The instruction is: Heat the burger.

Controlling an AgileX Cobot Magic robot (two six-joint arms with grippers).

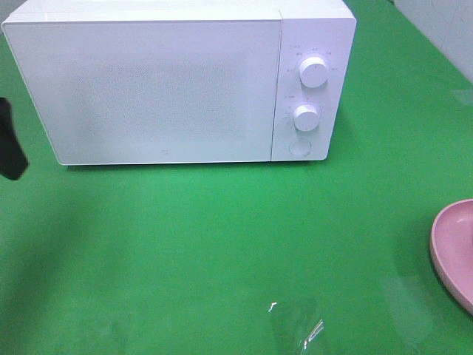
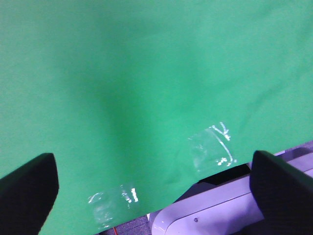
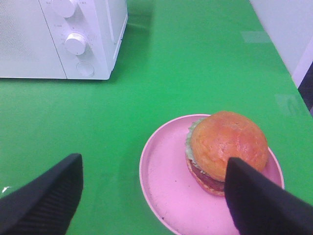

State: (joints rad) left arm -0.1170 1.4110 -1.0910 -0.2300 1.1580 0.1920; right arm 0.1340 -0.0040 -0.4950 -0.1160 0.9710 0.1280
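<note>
With both claws open and empty, we risk crushing the glossy golden-brown burger [image 3: 226, 149] or tipping its round pink plate [image 3: 164, 186] if the right claw [image 3: 154, 196] closes off-centre, while the white microwave's [image 1: 177, 81] door is shut.

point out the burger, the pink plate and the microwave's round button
burger [image 3: 227, 144], right wrist view, on the top bun
pink plate [image 3: 166, 181], right wrist view, on its bare inner surface
round button [image 1: 299, 146], exterior high view, on the button's centre, below the two knobs

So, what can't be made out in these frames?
- Burger: absent from the high view, off the right edge; only the plate rim shows.
- Microwave interior: hidden by its closed door.
- Dial markings: too small.
- Left fingers: mostly cut off by the wrist view's edge.
</note>
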